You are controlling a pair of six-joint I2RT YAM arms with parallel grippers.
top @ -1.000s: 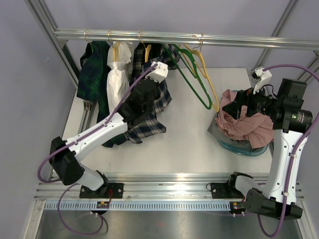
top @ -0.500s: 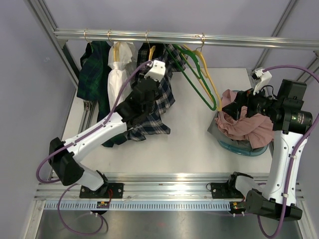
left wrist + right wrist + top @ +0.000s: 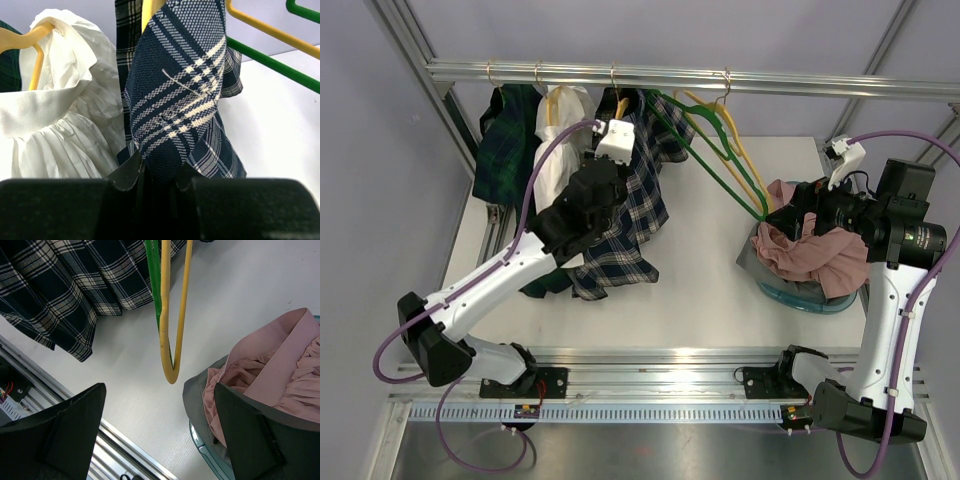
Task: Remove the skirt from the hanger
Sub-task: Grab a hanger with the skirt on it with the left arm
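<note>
Plaid skirt (image 3: pixel 638 205): navy-and-cream plaid, hanging from a yellow hanger (image 3: pixel 619 106) on the overhead rail (image 3: pixel 720 78); its hem trails down to the white counter (image 3: pixel 700 270). Long axis runs from the rail down toward the near edge.

Left hand (image 3: pixel 159 172): fingers nearly together, clamped on a fold of the plaid skirt; in the left wrist view the cloth rises straight up from between the fingers to the yellow hanger arm.

Key relation: the hanger lies up and away from the left hand along the skirt's own length. Judged from this, freeing the skirt calls for a pull down and toward the near edge, off the hanger arm.

Right hand (image 3: pixel 160 435): fingers wide apart, holding nothing; poised above the basin (image 3: pixel 810 297) heaped with pink garments (image 3: pixel 820 250), well apart from the skirt. The left arm is plainly the nearer.

Neighbours, left of the skirt: white garment (image 3: pixel 558 150) just beside it, dark green garment (image 3: pixel 505 140) beyond.

Neighbours, right of the skirt: bare green hanger (image 3: pixel 705 160) and bare yellow hanger (image 3: pixel 735 140), slanting toward the basin.

Open room: bare counter between the skirt's hem and the basin, and toward the near edge.

Risk, as a judgement: a sideways tug could drag the white garment or swing the bare hangers.
</note>
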